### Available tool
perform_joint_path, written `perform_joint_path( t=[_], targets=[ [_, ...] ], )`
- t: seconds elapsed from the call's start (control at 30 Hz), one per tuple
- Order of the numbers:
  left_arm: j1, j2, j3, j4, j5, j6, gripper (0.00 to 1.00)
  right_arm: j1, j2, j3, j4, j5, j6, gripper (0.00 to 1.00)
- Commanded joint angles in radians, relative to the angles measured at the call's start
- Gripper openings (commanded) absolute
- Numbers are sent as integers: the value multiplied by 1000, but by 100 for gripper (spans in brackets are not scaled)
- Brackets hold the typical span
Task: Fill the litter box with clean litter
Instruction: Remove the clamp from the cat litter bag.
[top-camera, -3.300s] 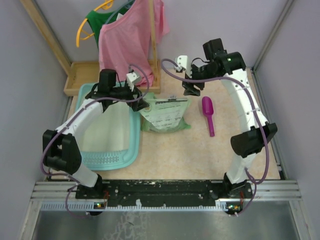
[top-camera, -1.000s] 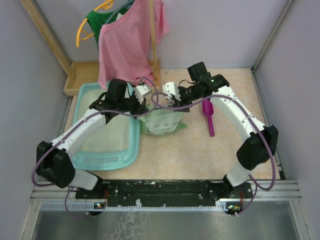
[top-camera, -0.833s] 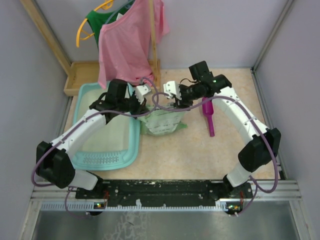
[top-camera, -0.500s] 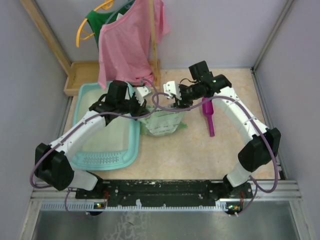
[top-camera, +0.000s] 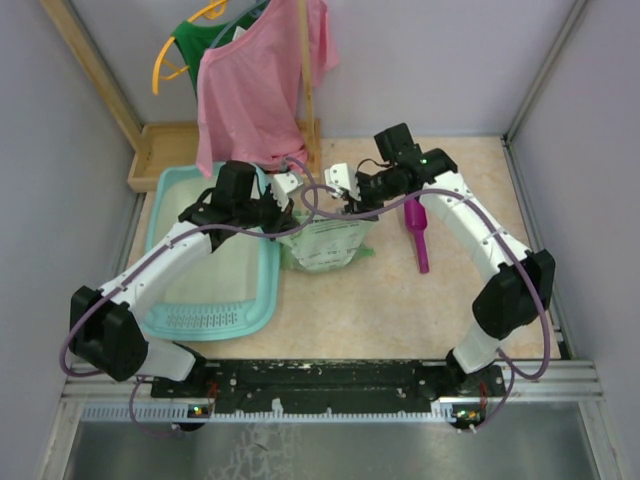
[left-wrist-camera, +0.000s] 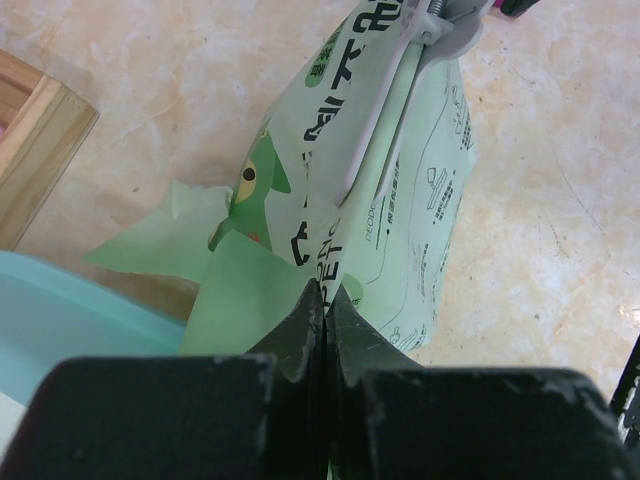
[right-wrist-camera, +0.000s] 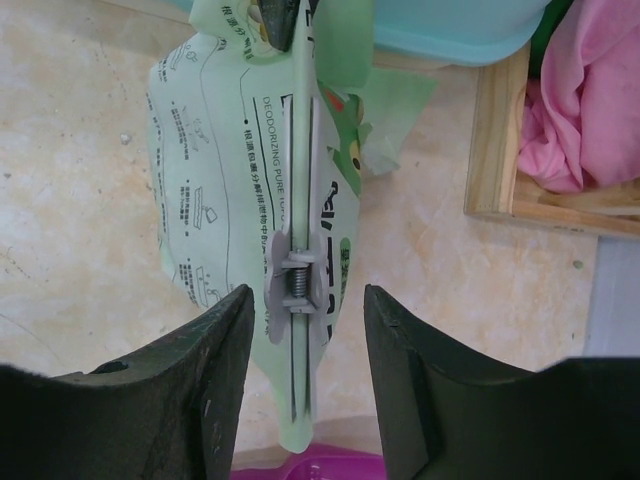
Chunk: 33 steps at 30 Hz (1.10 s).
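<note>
My left pincer (left-wrist-camera: 318, 305) is squeezed shut on a thin green flap at the edge of the bag (left-wrist-camera: 405, 200). Its two black tips meet with only the flap between them. My right pincer (right-wrist-camera: 303, 300) is about half open. Its black fingers (right-wrist-camera: 215, 370) sit one on each side of the white clip (right-wrist-camera: 297, 270) that runs along the top of the bag. There is a gap on both sides, so it holds nothing.

From the top camera, the bag is near the middle of the table (top-camera: 400, 310), and both pincers meet over its top edge. The litter box (top-camera: 205, 318) lies at 9 o'clock from the bag, just beside it, with its slotted end at 6 o'clock. The magenta scoop (top-camera: 418, 235) lies at 3 o'clock from the bag. A wooden tray (top-camera: 160, 150) sits at 11 o'clock, and a pink shirt (top-camera: 255, 80) hangs near it.

My left arm (top-camera: 170, 255) crosses over the litter box and hides part of its floor. The bag is clipped shut, so I cannot see what is inside. The bag is touching the table, not lifted off it. In the right wrist view only a bit of the scoop shows at the bottom edge, and the litter box is cut off at the top.
</note>
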Motion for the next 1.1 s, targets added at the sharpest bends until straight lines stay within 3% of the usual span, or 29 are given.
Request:
perform_joint_path(
  t=[0.0,0.27,0.5,0.6,0.67,1.07],
  targets=[
    [-29,-36,20,113,68,-27,0,16,29,55,-1,-50,-13,46],
    [-35,-31,25,118,66,-32,0,16,61,62,-19,-53,-14,40],
    [-41,-19,27,119,63,-33,0,17,51,52,-17,-44,-8,29],
    [-42,-15,27,120,63,-34,0,16,42,48,-8,-41,1,18],
    [-43,-14,29,120,62,-34,0,16,35,46,-1,-38,8,1],
    [-45,-13,19,132,49,-37,0,16,30,114,-4,-25,125,0]
  ],
)
